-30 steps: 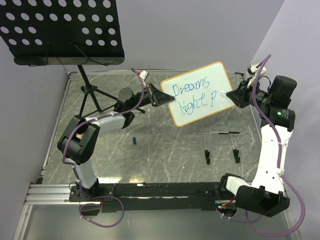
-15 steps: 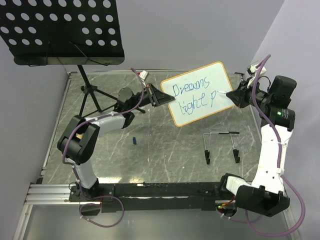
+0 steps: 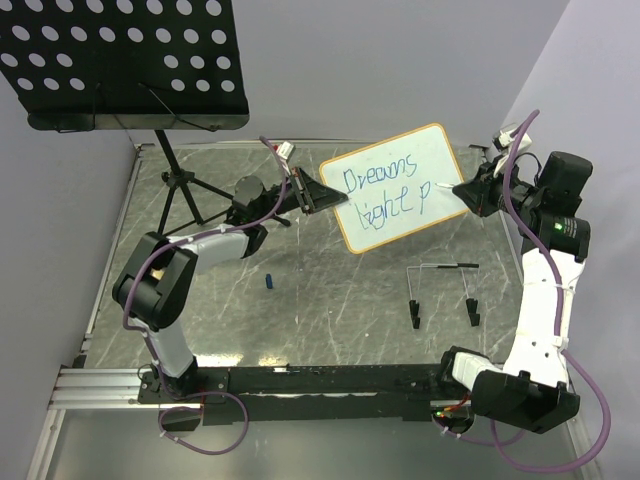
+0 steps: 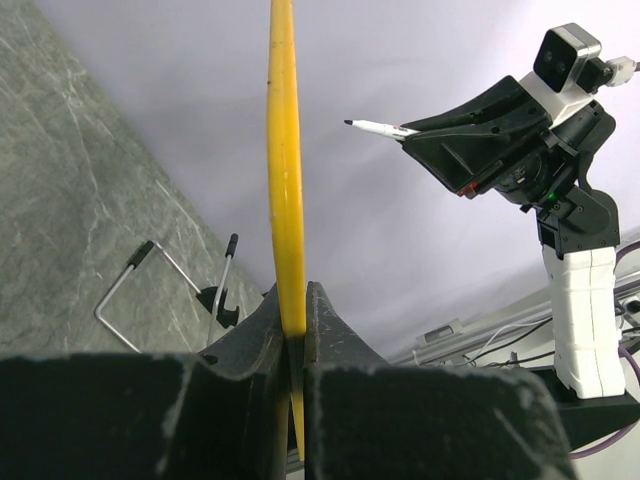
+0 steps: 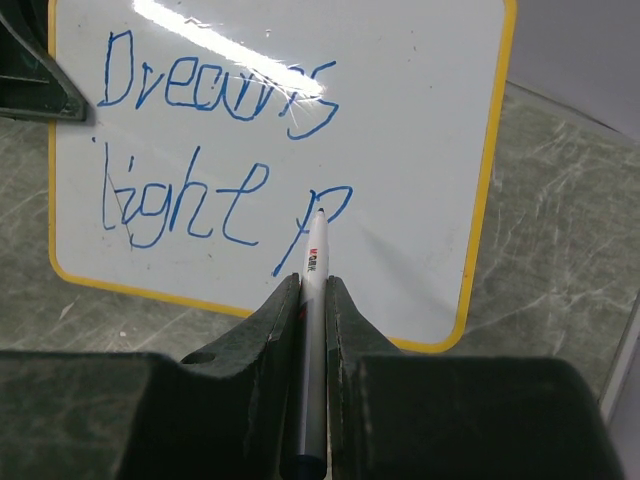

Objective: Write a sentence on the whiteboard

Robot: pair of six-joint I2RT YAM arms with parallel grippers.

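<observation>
The whiteboard (image 3: 400,160) has a yellow-tan frame and is held tilted above the table. My left gripper (image 3: 318,196) is shut on its left edge. In the left wrist view the whiteboard (image 4: 283,180) shows edge-on, pinched in the left gripper (image 4: 293,300). The sentence (image 5: 210,150) is in blue and reads "Dreams" over "light p". My right gripper (image 5: 313,280) is shut on a white marker (image 5: 316,270) that points at the "p". In the left wrist view the marker (image 4: 375,127) has its tip a little off the board's face.
A black perforated music-stand tray (image 3: 120,60) hangs over the back left on its tripod (image 3: 180,190). A small blue cap (image 3: 269,282) lies on the marble table (image 3: 330,300). A wire holder with two black feet (image 3: 445,290) stands in front of the board.
My left gripper has held the whiteboard almost still. The right arm and the marker have stayed in place.
</observation>
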